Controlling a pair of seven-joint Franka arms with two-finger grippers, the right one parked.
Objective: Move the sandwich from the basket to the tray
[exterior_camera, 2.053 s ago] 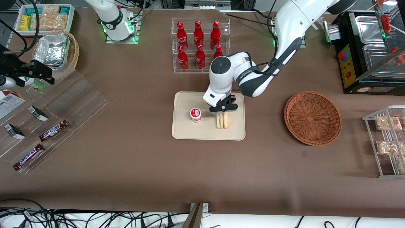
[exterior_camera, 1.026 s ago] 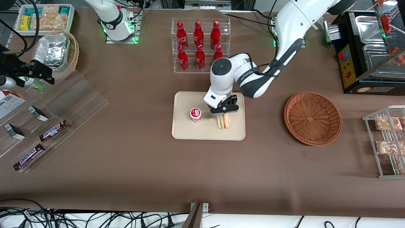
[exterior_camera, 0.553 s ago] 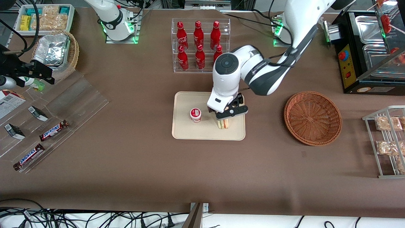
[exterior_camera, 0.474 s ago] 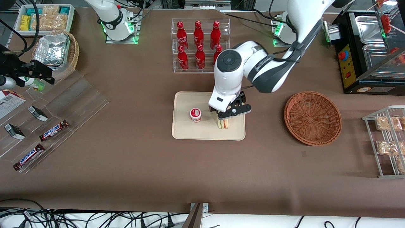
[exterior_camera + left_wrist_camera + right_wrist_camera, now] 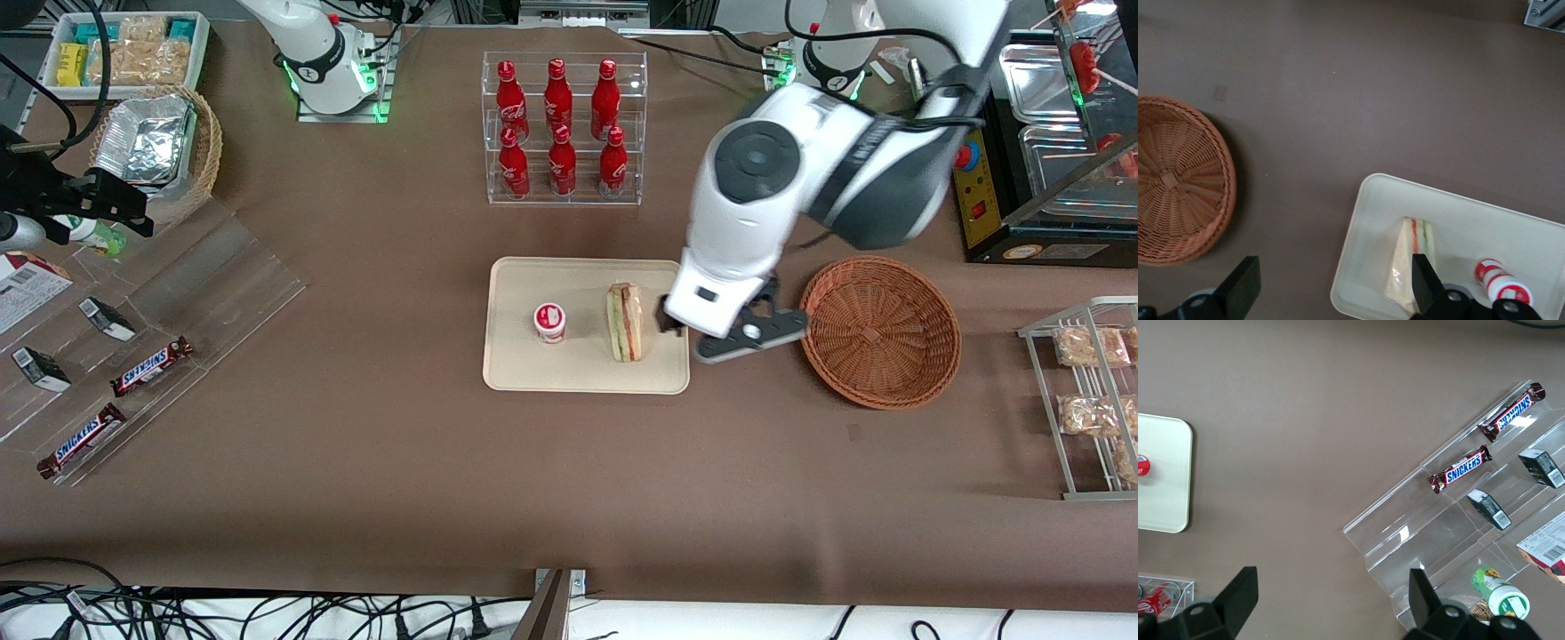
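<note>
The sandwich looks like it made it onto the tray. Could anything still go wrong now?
Possibly. The sandwich stands on edge on the tray, so a small bump might tip it, perhaps toward the little red-lidded cup beside it. The open gripper hangs above the table between the tray and the empty basket, with one finger above the sandwich in the wrist view; a low sideways swing could clip the sandwich or the basket's rim.

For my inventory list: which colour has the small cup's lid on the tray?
Red and white lid on the cream tray; clearest in the front view.
</note>
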